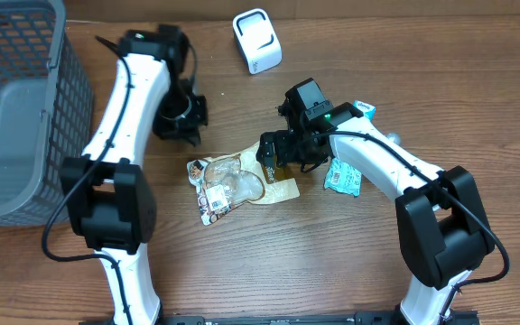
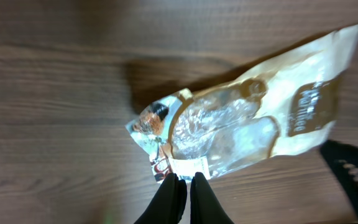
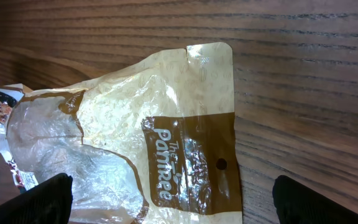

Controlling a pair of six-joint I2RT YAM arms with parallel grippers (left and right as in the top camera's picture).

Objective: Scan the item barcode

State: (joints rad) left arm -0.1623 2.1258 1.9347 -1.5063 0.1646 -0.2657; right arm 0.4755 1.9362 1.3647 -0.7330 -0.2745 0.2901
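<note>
Count on the bench (image 1: 332,262): two arms, one basket, one scanner, one pouch, and at least one smaller packet.

The tan-and-clear pouch (image 1: 237,185) lies flat near the middle of the bench, its brown-printed end toward the right. We see a picture-printed piece at its left end (we cannot tell whether it is part of the same pouch or a second wrapper under it).

The right gripper (image 1: 276,155) hangs over the pouch's right end. Its jaws are spread wide, one finger at each lower corner of the right wrist view, with the pouch lying between and below them. We see nothing held.

The left gripper (image 2: 185,185) has its two fingers pressed together with nothing between them. From its wrist camera the tips line up with the pouch's near edge. The overhead view puts this gripper apart from the pouch, toward the far left of it.

One grey mesh basket (image 1: 16,108) sits at the far left corner. One white scanner (image 1: 257,41) stands near the far edge, well apart from the pouch.

One teal-and-white packet (image 1: 341,178) lies beside the right arm, partly under it. A second teal scrap (image 1: 364,110) shows beyond the arm, and we cannot tell whether it is a separate item.
</note>
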